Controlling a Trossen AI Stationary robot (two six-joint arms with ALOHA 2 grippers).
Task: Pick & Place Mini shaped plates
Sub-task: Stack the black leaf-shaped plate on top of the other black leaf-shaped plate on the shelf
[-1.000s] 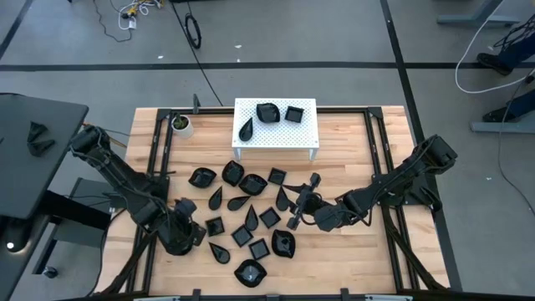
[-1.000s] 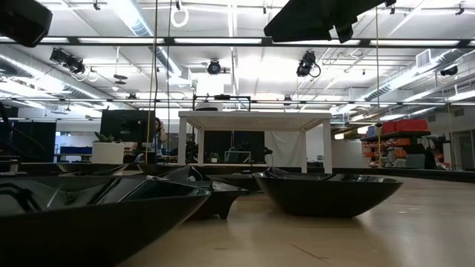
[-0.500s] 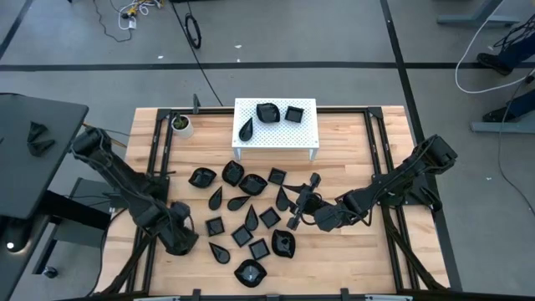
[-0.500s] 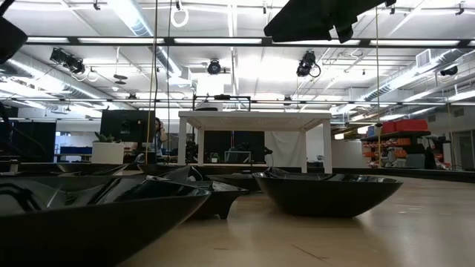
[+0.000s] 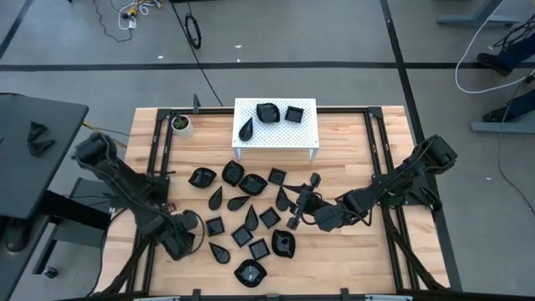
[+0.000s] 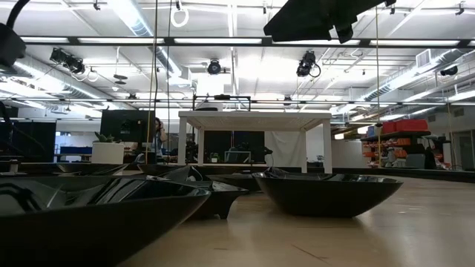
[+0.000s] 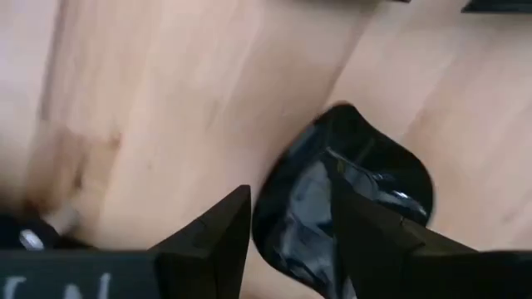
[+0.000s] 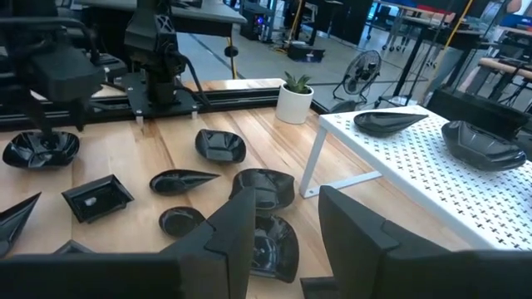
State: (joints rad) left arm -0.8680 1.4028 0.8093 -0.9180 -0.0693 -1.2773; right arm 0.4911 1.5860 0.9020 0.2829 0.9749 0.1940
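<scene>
Several tiny glossy black mini plates [image 5: 251,213] lie scattered over the middle of the wooden table. Three more sit on the white perforated rack [image 5: 276,138]. My left gripper [image 5: 189,224] [image 7: 289,189] is low near the table's near left corner, part open over one rounded plate [image 7: 374,166]. My right gripper [image 5: 294,201] [image 8: 287,195] hovers at the right edge of the cluster. It is slightly open, with a lobed plate [image 8: 270,241] showing in the gap beyond its fingertips. In the low view, plates [image 6: 326,194] fill the foreground. My left gripper is above the rounded plate's rim [image 7: 270,195]. One finger [image 7: 357,216] is above the bowl and the other [image 7: 220,228] is above the wood beside it. The fingers point almost straight down at the table's left. The plate's underside rests on the wood.
A small white cup with a green plant [image 5: 180,124] [image 8: 293,100] stands left of the rack, near the far edge. Black frame rails [image 5: 159,159] run along both table sides. Bare wood lies right of the cluster [image 5: 351,251] and near the front edge.
My left gripper has shifted a little toward the table's near edge and turned about its wrist. The right arm and the scattered plates have kept still.
</scene>
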